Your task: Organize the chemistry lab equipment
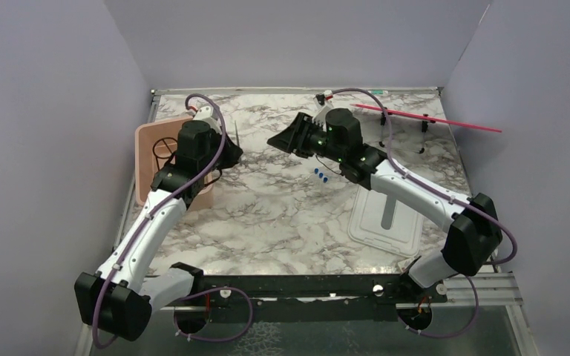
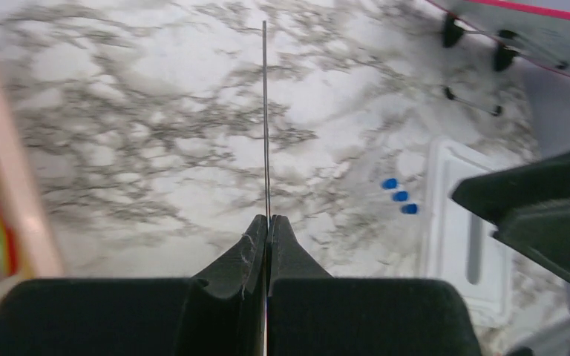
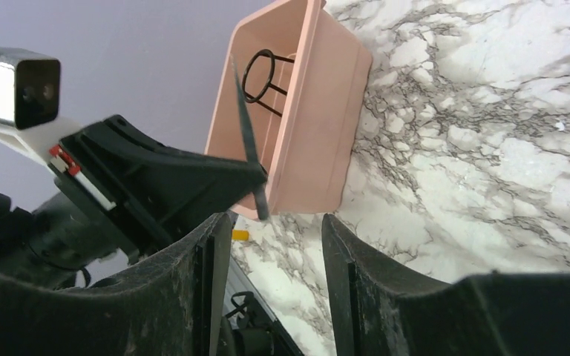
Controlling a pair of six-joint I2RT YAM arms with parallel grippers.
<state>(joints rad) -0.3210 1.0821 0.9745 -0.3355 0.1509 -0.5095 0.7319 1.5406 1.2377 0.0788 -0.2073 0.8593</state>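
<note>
My left pincer (image 2: pixel 268 222) pinches the thin grey metal tongs (image 2: pixel 265 111) aloft just beside the pink rectangular plastic tub (image 3: pixel 319 133), my right pincer (image 3: pixel 276 222) spread clear, so I should swing over the rim and lower before releasing.

left fingers (image 2: pixel 251 256) pressed together — aloft | right fingers (image 3: pixel 204 289) spread apart — aloft

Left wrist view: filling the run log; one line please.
left gripper: shut on thin metal tool | right gripper: open, empty | wire ring: in pink tub

White arms (image 1: pixel 145 230), black joints (image 1: pixel 111 300), purple cables (image 1: pixel 356 90)
</note>
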